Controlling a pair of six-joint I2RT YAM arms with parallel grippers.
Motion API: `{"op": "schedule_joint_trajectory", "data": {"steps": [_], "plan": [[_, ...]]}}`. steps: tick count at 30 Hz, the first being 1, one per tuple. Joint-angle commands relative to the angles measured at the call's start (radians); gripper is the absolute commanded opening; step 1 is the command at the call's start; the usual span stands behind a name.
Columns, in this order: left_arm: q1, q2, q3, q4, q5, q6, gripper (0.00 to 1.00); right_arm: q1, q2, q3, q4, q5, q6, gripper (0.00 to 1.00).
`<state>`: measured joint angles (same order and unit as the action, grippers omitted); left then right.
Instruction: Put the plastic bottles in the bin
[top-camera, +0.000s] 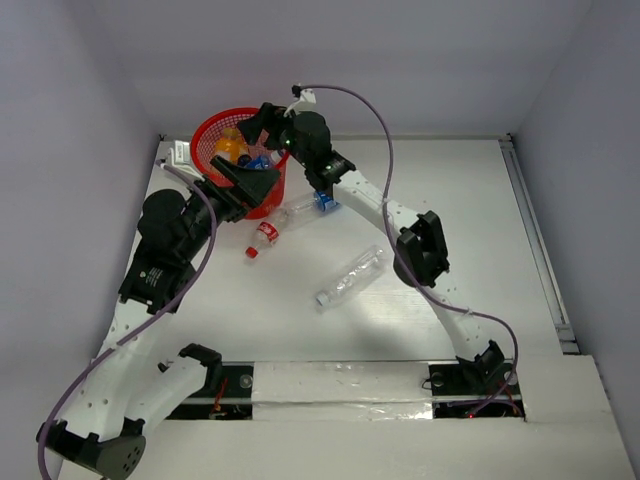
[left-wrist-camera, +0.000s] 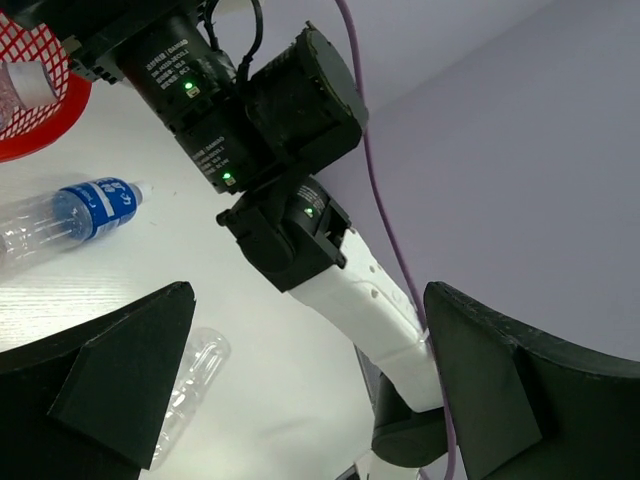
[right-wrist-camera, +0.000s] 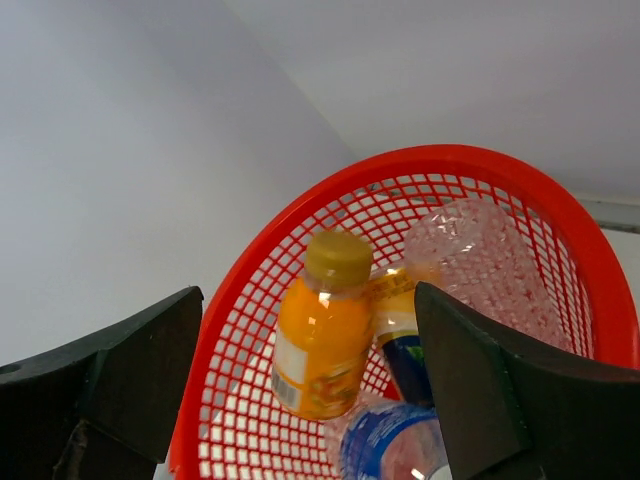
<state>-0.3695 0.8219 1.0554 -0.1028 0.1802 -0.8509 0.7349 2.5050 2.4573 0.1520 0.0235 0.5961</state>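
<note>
At the far left corner of the bench stands the red mesh basket. It holds a stubby orange-filled bottle, a crumpled clear bottle and a blue-wrapped bottle. The left gripper sits by the basket's near side, fingers spread, nothing between them. The right gripper hangs over the basket's far rim, also spread wide. The orange-filled bottle lies below the gap, touched by neither finger, so this looks like the release step of a drop.

Three bottles lie on the bench toward its middle. A red-capped bottle is just nearward of the basket, a blue-labelled bottle is beside the basket's right wall, and a plain clear bottle is closest to the centre. The next move calls for one arm to back clear of the basket and descend, fingers apart, across one bottle's body.
</note>
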Motion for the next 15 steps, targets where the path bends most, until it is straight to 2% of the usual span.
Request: {"op": "schedule_joint_trajectory", "data": {"steps": [1,5,8,9,10,11,14,15], "plan": [[-0.002,-0.013,-0.014,0.083,0.041,0.0,0.98,0.006,-0.15,-0.046,0.106,-0.056,-0.009,0.92],[-0.002,-0.012,-0.032,0.143,0.11,-0.004,0.97,0.006,-0.267,-0.151,0.116,-0.063,-0.033,0.9],[-0.032,-0.032,-0.054,0.155,0.11,0.024,0.95,0.006,-0.41,-0.332,0.17,-0.054,-0.064,0.84],[-0.055,-0.043,-0.086,0.16,0.091,0.036,0.94,0.006,-0.454,-0.453,0.185,-0.045,-0.074,0.81],[-0.065,-0.056,-0.104,0.158,0.043,0.064,0.93,0.006,-0.501,-0.519,0.211,-0.004,-0.087,0.75],[-0.065,-0.058,-0.119,0.158,0.029,0.081,0.92,0.006,-0.6,-0.587,0.222,0.027,-0.108,0.54],[-0.097,-0.024,-0.193,0.213,0.013,0.144,0.81,0.006,-0.754,-0.843,0.235,0.111,-0.134,0.13],[-0.112,-0.006,-0.227,0.236,0.007,0.154,0.72,0.006,-0.853,-0.907,0.239,0.125,-0.134,0.09]]}}
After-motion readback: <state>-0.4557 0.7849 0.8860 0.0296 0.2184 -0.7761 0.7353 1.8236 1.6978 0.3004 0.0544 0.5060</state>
